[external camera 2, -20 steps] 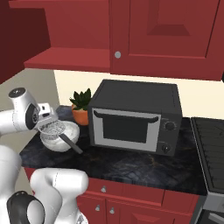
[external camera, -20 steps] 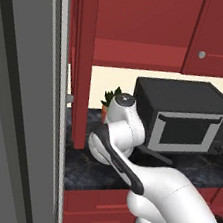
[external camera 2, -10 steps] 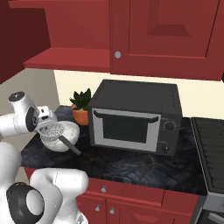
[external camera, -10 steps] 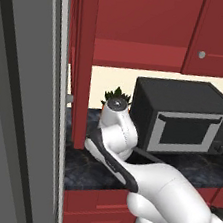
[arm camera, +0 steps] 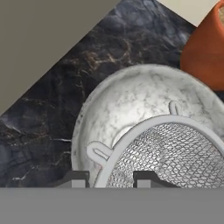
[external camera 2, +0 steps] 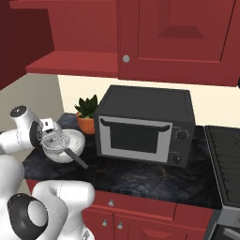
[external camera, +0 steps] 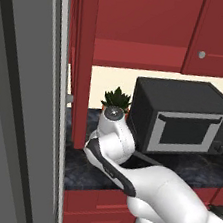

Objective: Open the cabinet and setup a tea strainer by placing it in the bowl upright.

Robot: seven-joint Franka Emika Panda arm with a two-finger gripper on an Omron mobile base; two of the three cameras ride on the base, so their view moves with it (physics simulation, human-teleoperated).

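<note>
The white-grey marbled bowl [external camera 2: 74,144] stands on the dark counter, left of the microwave. In the hand view the bowl [arm camera: 127,98] lies right under the hand. My gripper [external camera 2: 50,135] hangs over its left side, shut on the rim of the tea strainer [external camera 2: 56,144]. The silver mesh basket [arm camera: 175,153] hangs tilted over the left part of the bowl, mouth up, its rim clamped in my gripper [arm camera: 109,180]. Its thin dark handle slopes down to the front right over the counter. The cabinet [external camera 2: 75,61] above stands open, with its red shelf bare. In the left base view my arm hides the bowl.
A terracotta pot with a succulent [external camera 2: 86,121] stands just behind the bowl, close to the strainer. The black microwave [external camera 2: 145,126] takes up the counter to the right. The open cabinet door [external camera: 82,64] hangs edge-on left of my arm, beside a tall grey panel [external camera: 14,99].
My hand has sunk a little and drifted slightly left, lowering the strainer further towards the bowl. The grip has stayed the same.
</note>
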